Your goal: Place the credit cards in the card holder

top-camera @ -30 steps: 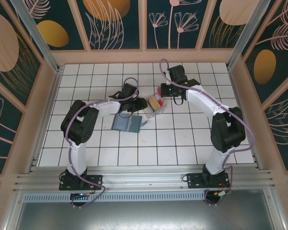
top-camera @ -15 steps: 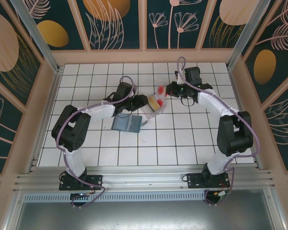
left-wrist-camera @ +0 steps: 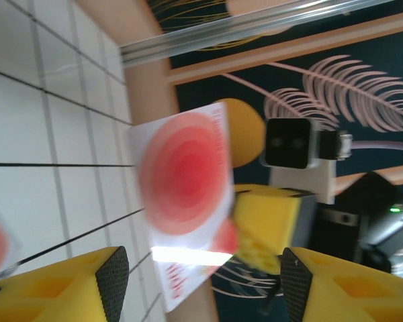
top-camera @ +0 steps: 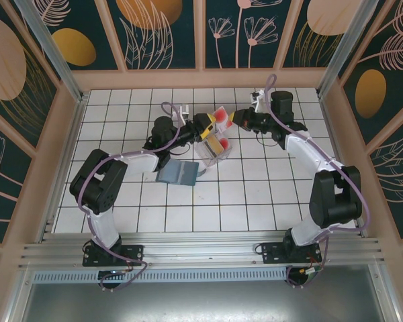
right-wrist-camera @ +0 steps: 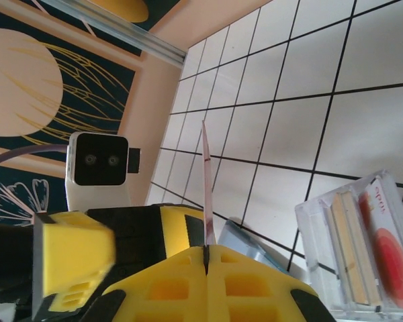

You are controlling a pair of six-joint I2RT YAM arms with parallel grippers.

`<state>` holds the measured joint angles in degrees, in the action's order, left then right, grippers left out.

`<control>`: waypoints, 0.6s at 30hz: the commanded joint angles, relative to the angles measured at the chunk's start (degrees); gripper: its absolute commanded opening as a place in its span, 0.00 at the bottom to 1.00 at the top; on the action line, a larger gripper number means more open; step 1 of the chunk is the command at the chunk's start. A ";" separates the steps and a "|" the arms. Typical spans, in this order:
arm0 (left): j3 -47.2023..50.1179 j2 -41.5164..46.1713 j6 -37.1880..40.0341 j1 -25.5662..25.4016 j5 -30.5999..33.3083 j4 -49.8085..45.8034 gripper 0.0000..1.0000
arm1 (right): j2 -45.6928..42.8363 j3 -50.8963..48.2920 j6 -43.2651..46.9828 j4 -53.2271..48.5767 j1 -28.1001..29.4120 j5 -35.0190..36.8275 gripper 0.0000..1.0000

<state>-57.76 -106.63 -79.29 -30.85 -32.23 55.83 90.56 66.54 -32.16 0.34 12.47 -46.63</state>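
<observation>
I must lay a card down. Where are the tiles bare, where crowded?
Bare: near tiles between card holder and front rail; tiles right of the clear tray. Crowded: over the tray, where both arms meet at the red card.

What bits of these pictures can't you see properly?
- Left wrist view: the red card is blurred, so its writing is unreadable.
- Right wrist view: the clear tray is cut by the picture's edge, so its cards can't be counted.
- Top view: the card holder is too small to show its inside.
</observation>
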 commanded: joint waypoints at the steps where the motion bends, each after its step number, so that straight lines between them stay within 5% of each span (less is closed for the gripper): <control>1: 0.21 -1.73 -5.01 0.31 -1.67 9.39 0.63 | -1.82 -1.18 -3.27 5.10 -0.25 -3.70 0.00; 18: -1.34 -3.34 -4.19 0.28 -1.97 6.90 0.59 | -2.53 -1.59 -6.82 8.54 0.02 -6.38 0.00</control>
<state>-57.76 -109.06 -82.87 -30.85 -33.01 60.23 89.82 65.08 -38.17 6.74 12.47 -50.94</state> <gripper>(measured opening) 0.600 0.048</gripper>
